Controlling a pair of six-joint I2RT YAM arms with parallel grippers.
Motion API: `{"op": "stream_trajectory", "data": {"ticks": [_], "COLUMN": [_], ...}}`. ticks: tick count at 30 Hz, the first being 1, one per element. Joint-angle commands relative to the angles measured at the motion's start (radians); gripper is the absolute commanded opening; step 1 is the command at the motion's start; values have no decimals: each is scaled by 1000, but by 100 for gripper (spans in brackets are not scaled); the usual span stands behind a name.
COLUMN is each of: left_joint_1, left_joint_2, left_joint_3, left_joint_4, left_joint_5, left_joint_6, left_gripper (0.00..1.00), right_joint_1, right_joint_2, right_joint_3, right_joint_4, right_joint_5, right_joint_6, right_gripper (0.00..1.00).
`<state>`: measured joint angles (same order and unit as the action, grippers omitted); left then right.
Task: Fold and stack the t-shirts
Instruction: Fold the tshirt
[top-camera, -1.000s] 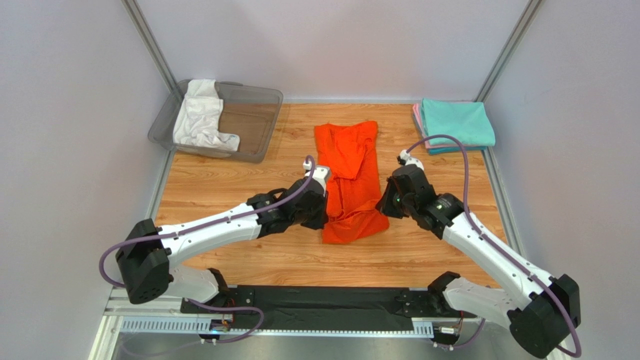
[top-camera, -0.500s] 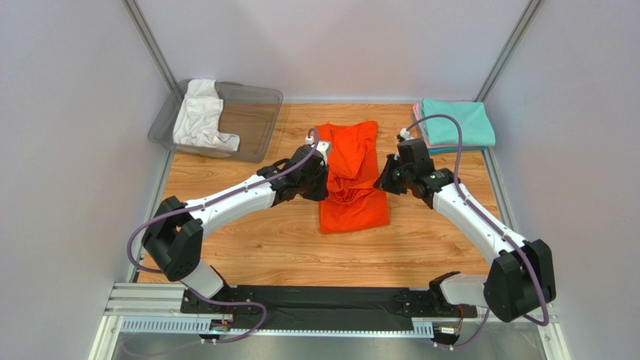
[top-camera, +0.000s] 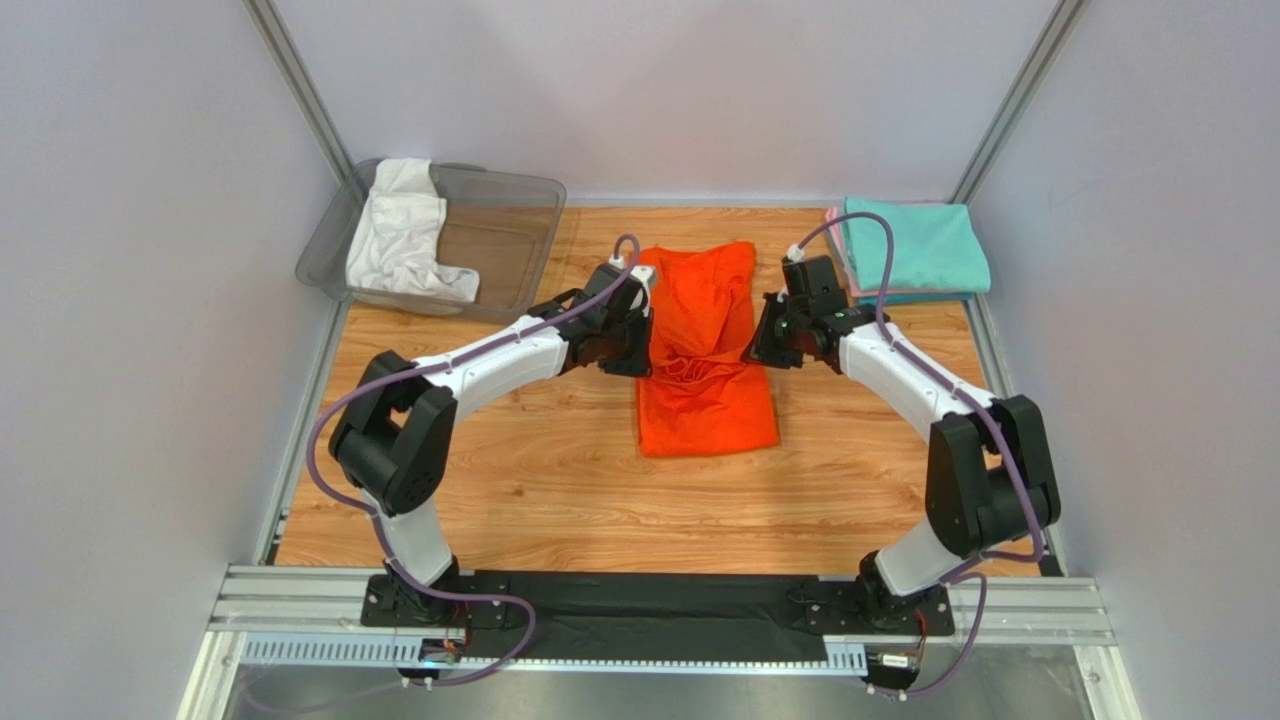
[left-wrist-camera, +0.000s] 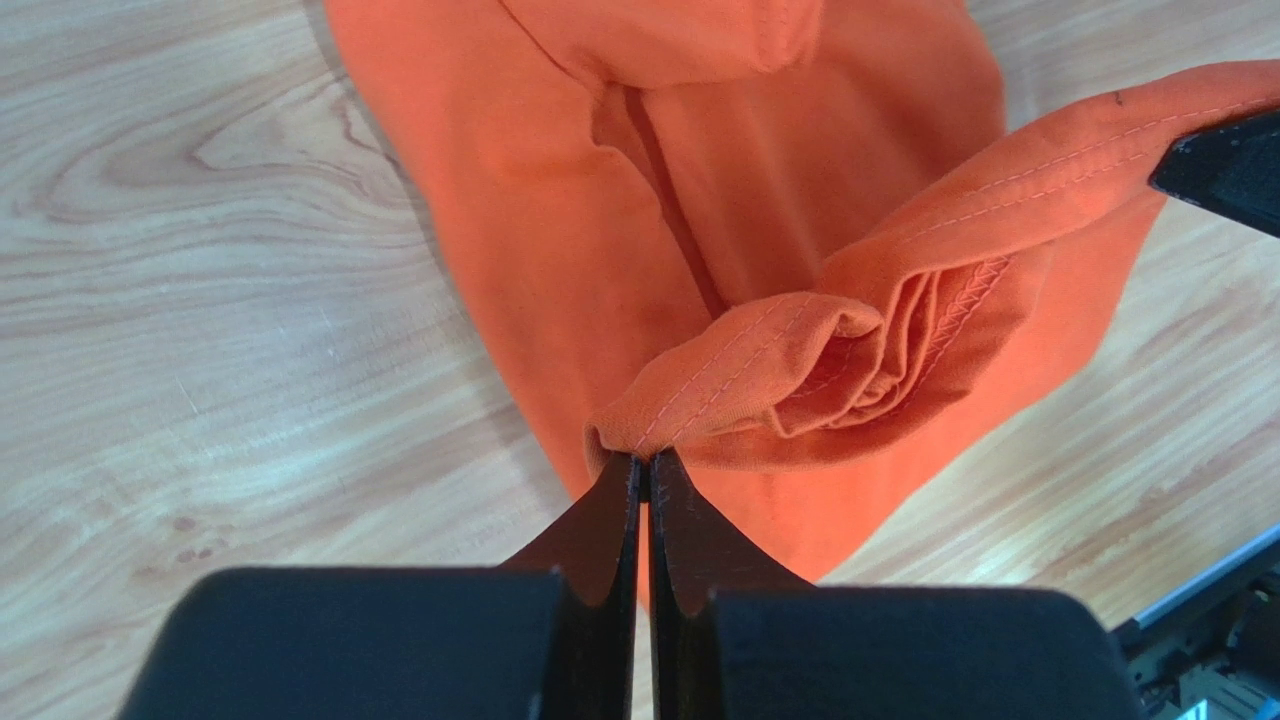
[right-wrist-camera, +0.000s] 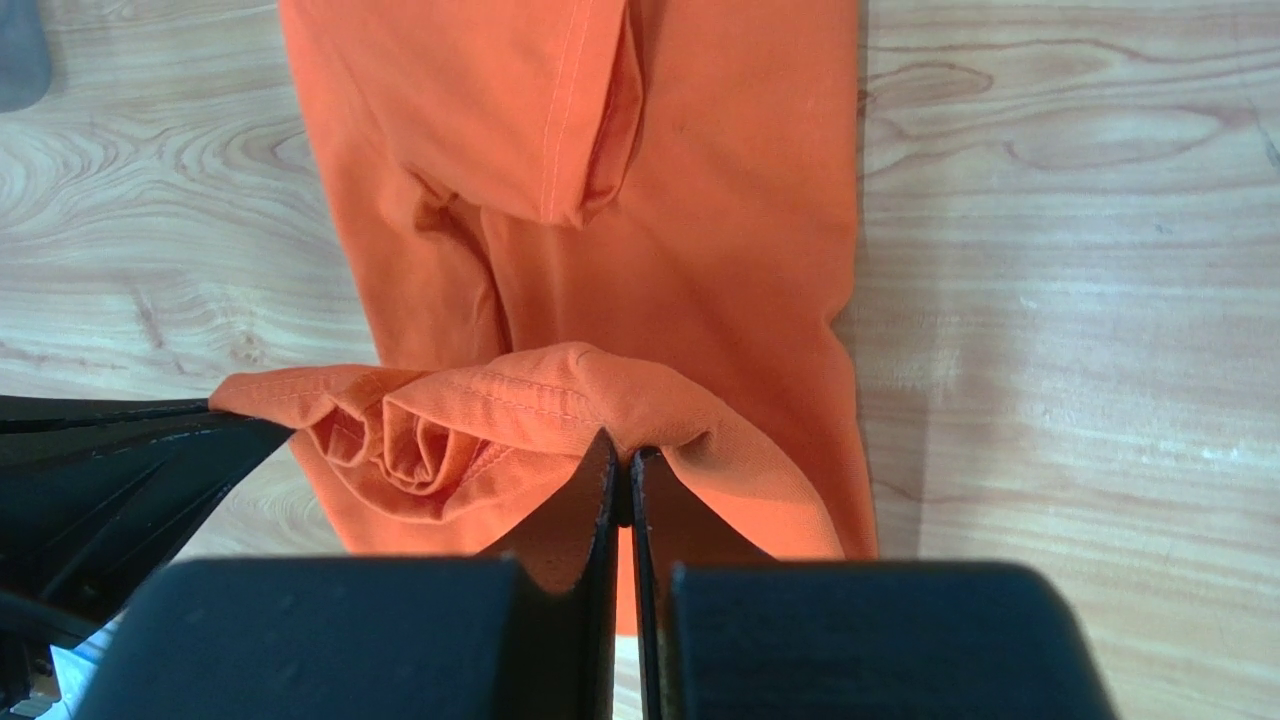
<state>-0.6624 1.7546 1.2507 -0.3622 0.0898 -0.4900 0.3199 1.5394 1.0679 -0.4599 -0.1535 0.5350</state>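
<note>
Our left gripper (left-wrist-camera: 643, 462) is clamped on the hem of the orange t-shirt (left-wrist-camera: 706, 165). Our right gripper (right-wrist-camera: 621, 453) is pinched tight on the same hem, which sags bunched between the two. The rest of the shirt lies flat on the table (top-camera: 496, 465) beneath and ahead of both. The teal t-shirt (top-camera: 917, 248) sits folded beyond our right gripper. The white t-shirt (top-camera: 398, 233) lies in the bin (top-camera: 519, 248) beyond our left.
</note>
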Motion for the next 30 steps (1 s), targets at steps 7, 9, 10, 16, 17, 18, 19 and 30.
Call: {"op": "stream_trajectory", "data": {"ticks": [7,9,10,16,17,18,19,30], "left_joint_1": [38,43,44,47,49,47,47,44], "left_joint_2": [97,117,123,115,99,91,83,-188], "left_joint_3": [95,101,108,113,113,113,113,-100], "left_joint_4": [11,3,-9,-23,-23,-23,-24,-17], "left_joint_5": [62,64,62,62,67,67,68,61], "left_joint_6": [27,22,19,8,11,16,19,-41], "left_gripper": [0,1,7,62,68,72,78,100], "right_joint_1": [-24,-27,-28,-31,-31,-31,-31,18], "right_joint_2": [110,122,136,140,133,127,117,-173], "right_joint_3": [79,84,87,101,101,101,101,-77], "right_joint_4": [58,59,59,44,43,35,32,23], "right_joint_5": [-4,2,-1,-37,-38,-40,-41,-126], "right_joint_6": [-4,-1,-1,2,2,3,6,3], "right_gripper": [1,5,6,48,56,58,61,100]}}
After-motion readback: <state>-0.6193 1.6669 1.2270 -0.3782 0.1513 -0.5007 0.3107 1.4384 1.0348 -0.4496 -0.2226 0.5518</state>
